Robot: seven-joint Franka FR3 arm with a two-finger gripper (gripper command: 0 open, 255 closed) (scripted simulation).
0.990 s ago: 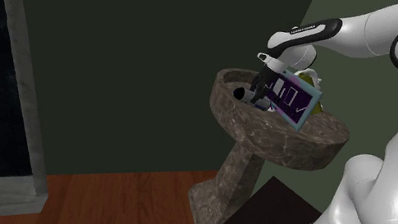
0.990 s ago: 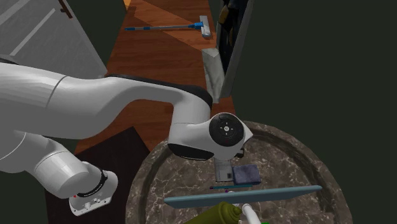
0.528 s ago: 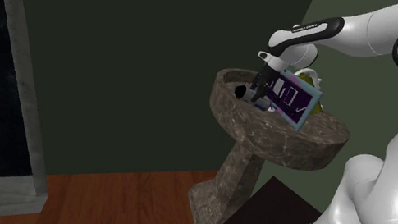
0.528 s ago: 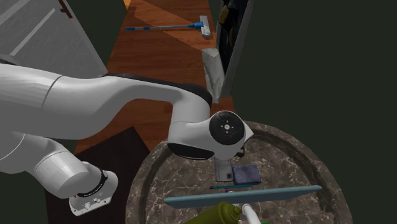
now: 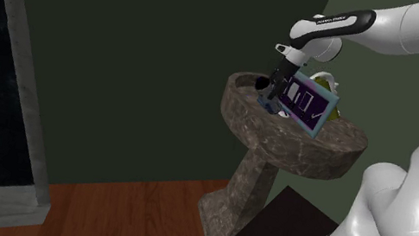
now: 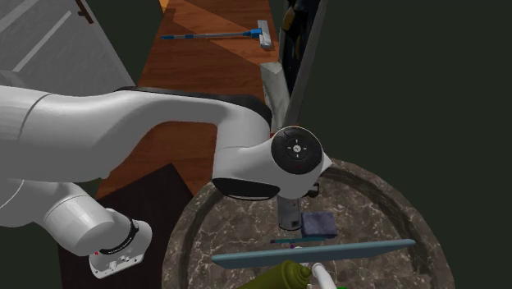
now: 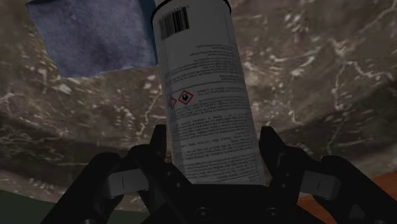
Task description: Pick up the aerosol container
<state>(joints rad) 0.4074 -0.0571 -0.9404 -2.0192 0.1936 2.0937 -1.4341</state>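
Since my fingers (image 7: 272, 153) clasp the white aerosol can (image 7: 210, 108), held over the stone basin (image 7: 318, 76) near a blue cloth (image 7: 95, 35), I judge the grasp done; lifting it well clear remains.

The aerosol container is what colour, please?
The aerosol container is white with black print; the wrist view shows it best.

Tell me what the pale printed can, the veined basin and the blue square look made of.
Pale grey cylindrical can: probably painted metal, smooth and matte, with a printed barcode and hazard diamond.
Mottled brown pedestal basin: stone, likely marble, judging by its white veining.
Blue square: seemingly cloth, from its fuzzy texture.
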